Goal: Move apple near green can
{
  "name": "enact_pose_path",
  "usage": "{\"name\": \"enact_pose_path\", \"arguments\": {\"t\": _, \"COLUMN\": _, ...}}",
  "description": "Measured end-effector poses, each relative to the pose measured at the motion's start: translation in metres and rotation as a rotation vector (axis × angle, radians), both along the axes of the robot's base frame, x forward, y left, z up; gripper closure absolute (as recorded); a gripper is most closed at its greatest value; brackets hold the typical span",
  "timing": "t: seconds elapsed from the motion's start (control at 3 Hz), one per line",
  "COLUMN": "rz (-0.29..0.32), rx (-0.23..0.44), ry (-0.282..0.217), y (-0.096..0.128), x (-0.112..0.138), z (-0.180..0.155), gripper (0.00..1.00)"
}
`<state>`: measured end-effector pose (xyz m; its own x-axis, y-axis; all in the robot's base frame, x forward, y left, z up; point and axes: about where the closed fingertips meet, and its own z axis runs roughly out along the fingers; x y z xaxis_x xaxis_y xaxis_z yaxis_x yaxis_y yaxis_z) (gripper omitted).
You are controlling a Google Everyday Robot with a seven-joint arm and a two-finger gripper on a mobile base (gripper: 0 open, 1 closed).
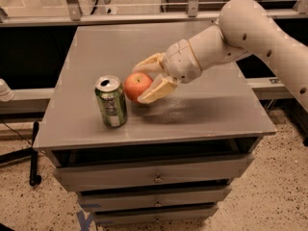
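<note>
Beside green can (111,103), gripper (141,83) around apple (135,86)

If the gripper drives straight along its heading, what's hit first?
The gripper is opening around the apple; pushing on, it would probably meet the green can just beyond.

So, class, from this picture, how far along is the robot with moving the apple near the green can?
Done: the apple is already close beside the green can, with only a narrow gap between them. In hand: the gripper has a finger on each side of the apple and is opening to let it go. Left: probably just to finish releasing the apple and draw the arm back.
</note>
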<state>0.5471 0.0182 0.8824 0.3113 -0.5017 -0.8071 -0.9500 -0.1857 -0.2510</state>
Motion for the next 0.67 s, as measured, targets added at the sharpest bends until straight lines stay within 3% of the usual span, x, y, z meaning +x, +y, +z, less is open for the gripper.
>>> {"name": "enact_pose_path", "arguments": {"t": 0.33, "rz": -0.004, "rx": -0.009, "ry": -0.003, "y": -0.0028, "x": 0.0012, "z": 0.0002, "gripper": 0.0}}
{"name": "enact_pose_path", "arguments": {"t": 0.67, "rz": -0.004, "rx": -0.009, "ry": -0.003, "y": -0.0029, "x": 0.0012, "z": 0.0002, "gripper": 0.0}}
